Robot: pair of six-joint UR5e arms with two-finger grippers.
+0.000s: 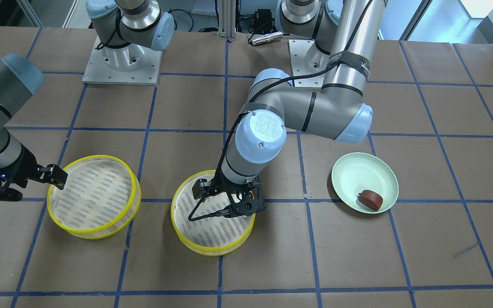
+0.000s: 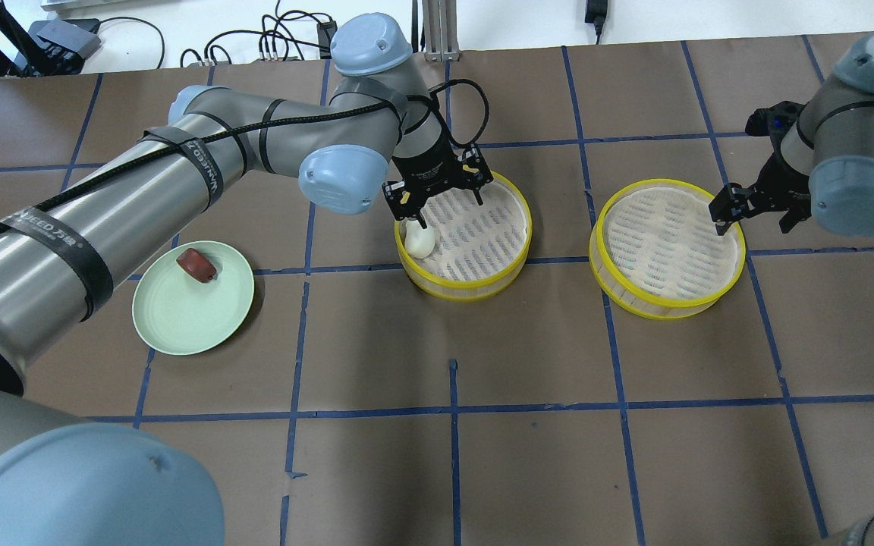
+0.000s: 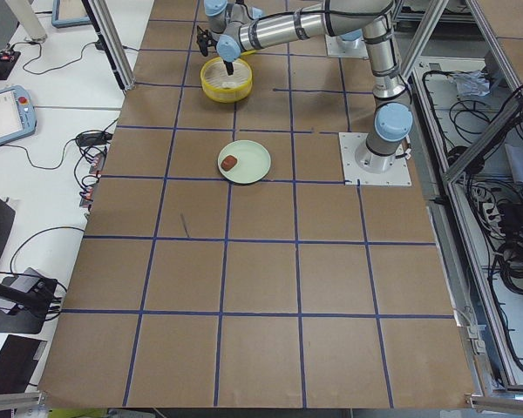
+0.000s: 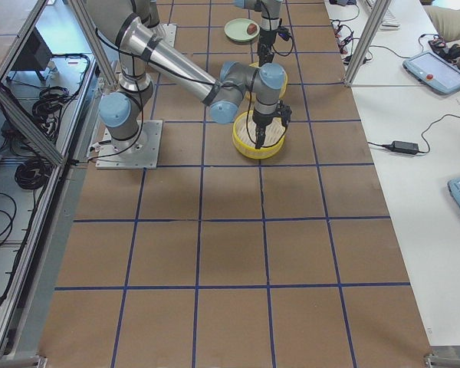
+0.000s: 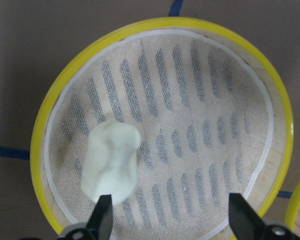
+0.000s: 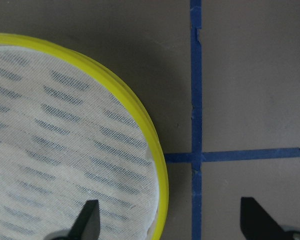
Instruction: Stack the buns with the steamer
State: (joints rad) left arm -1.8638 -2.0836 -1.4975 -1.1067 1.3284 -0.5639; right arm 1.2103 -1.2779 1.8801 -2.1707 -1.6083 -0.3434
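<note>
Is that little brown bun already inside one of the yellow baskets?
No, the brown bun lies alone on the green plate.

The brown table (image 2: 558, 455) carries a left steamer tray (image 2: 467, 292), a right steamer tray (image 2: 664, 308) and a green plate (image 2: 179, 322).

Brown-papered table (image 2: 634, 470), gridded with blue tape (image 2: 536, 408).
A pale green plate (image 2: 179, 322) sits on it; black cables (image 2: 285, 42) trail beyond its far edge, and a pendant (image 3: 4, 111) lies on the side bench.
</note>
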